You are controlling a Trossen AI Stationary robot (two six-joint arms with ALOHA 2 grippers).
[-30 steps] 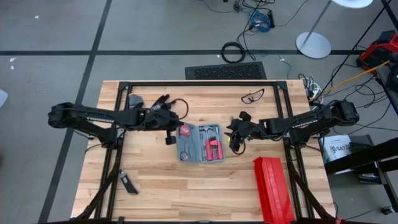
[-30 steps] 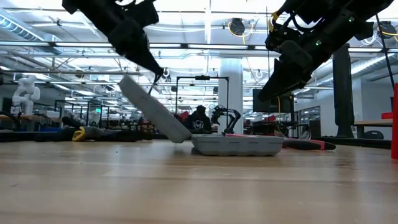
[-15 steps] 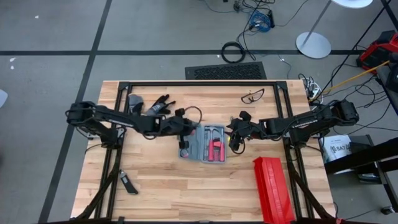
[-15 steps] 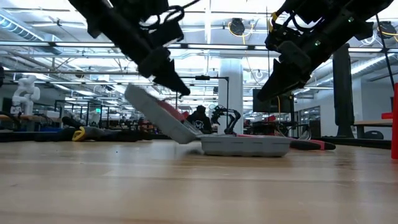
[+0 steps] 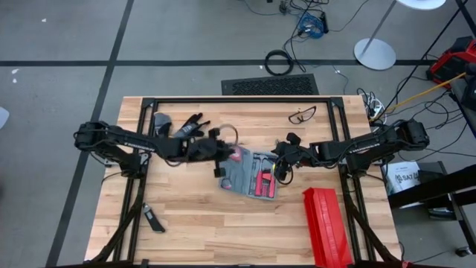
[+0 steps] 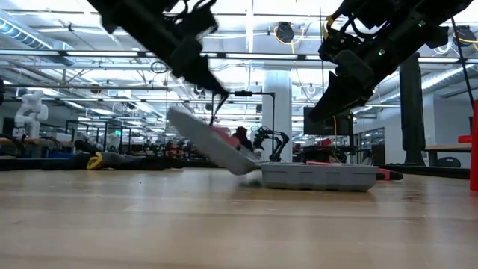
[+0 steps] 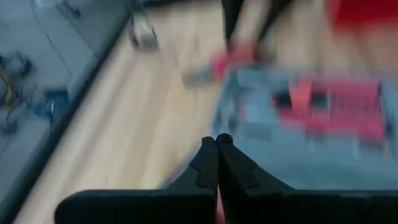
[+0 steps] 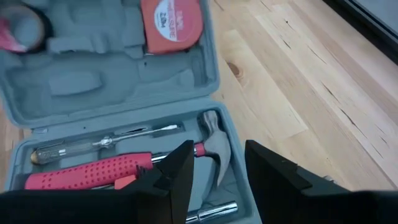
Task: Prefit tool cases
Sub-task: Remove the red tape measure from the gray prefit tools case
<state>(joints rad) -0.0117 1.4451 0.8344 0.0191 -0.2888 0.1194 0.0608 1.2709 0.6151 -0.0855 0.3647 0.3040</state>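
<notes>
The blue-grey tool case (image 5: 251,177) lies open mid-table, its base (image 6: 317,177) flat on the wood and its lid (image 6: 209,138) slanting up toward the table's left. A red-handled hammer (image 8: 93,169), a screwdriver and a red tape measure (image 8: 169,23) sit in its slots. My left gripper (image 5: 221,165) is shut, its tip (image 6: 221,90) just over the raised lid. My right gripper (image 8: 217,171) stands open above the base's right part (image 5: 280,171) and touches nothing. My left gripper comes slanting down from the table's left, its shut fingertips (image 7: 216,140) at the raised lid near its free edge (image 5: 227,160). The low view leaves a small gap between tip and lid and the wrist view is blurred, so I cannot tell whether it touches.
A long red ribbed box (image 5: 326,227) lies at the near right corner. A black glove (image 5: 190,125) and a grey object (image 5: 161,119) lie far left, glasses (image 5: 301,115) at the far edge, and a small dark tool (image 5: 154,220) near left.
My left gripper has gone toward the table's right edge and down, staying shut. The whole case has slid to the right along the table and turned a little clockwise as seen from above. Its lid leans lower than before.
</notes>
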